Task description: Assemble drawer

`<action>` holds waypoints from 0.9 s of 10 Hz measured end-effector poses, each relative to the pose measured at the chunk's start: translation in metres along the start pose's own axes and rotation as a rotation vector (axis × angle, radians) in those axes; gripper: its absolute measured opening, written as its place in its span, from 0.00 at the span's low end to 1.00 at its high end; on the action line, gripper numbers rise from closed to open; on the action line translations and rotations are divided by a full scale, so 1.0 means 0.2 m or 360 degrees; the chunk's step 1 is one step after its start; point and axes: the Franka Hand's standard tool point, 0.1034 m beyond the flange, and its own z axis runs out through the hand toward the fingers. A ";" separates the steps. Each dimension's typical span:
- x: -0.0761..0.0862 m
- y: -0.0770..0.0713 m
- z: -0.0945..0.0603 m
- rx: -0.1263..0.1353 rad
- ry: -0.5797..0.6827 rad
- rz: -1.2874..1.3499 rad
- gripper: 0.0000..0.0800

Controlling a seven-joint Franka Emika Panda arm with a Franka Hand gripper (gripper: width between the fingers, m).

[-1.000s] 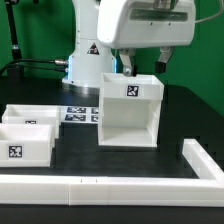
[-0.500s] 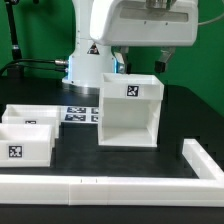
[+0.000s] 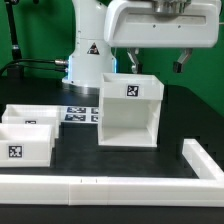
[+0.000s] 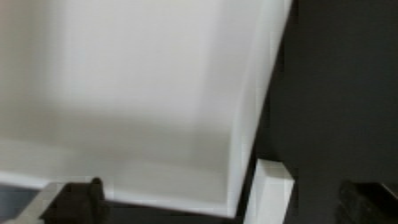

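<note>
Tool [image 3: 156, 62] seemingly open, over housing [image 3: 130, 112] — smooth, white, boxy.

Two trays [image 3: 25, 150] lie at the exterior view's left of the housing [image 3: 130, 112].

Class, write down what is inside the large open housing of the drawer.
Through the open front of the housing only its own bare white walls and floor show; the trays lie outside it. Its tagged front band hides the upper inside.

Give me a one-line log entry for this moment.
gripper: above housing | jaws: open, empty | housing: upright | trays: apart, not inserted
</note>
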 end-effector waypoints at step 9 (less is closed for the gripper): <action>-0.11 -0.05 0.12 0.0054 -0.0006 0.0199 0.81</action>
